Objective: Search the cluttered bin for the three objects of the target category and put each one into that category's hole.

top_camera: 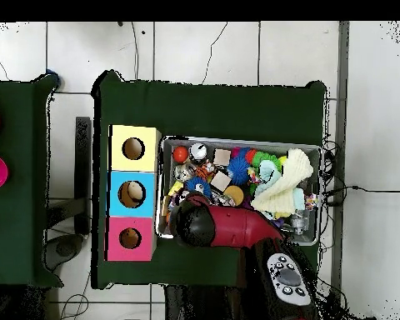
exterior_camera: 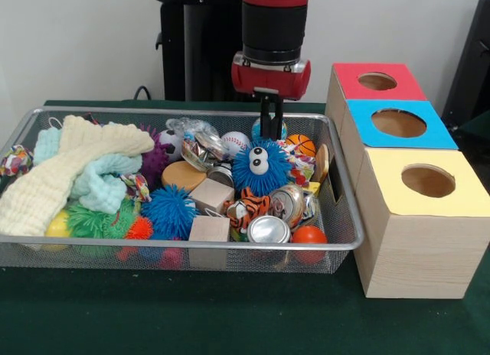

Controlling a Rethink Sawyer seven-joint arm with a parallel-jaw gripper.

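The target category is not named, so which three things count cannot be told. Nearest the camera, well forward of the fingers, a crushed can (exterior_camera: 269,229) lies at the front wall of the wire bin (exterior_camera: 348,244) with an orange ball (exterior_camera: 309,235) beside it and two wooden cubes (exterior_camera: 210,194) to the other side. Closer in, a second can (exterior_camera: 288,203) and a striped tiger toy (exterior_camera: 246,206) sit just in front of the blue fuzzy ball with eyes (exterior_camera: 259,167), which rests right below and slightly forward of the gripper (exterior_camera: 271,124).

The fingers hang straight down, close together, with nothing visibly between them; they look narrow, though a thin gap cannot be ruled out. Beside them at the back of the bin lie a baseball (exterior_camera: 235,143) on one side and a small basketball (exterior_camera: 301,144) on the other.

The three boxes with holes, yellow (exterior_camera: 425,179), blue (exterior_camera: 398,123) and red (exterior_camera: 377,81), stand outside the bin on the basketball's side. Judging from this, any pick would start with a short drop; round things offer no long axis to align with.
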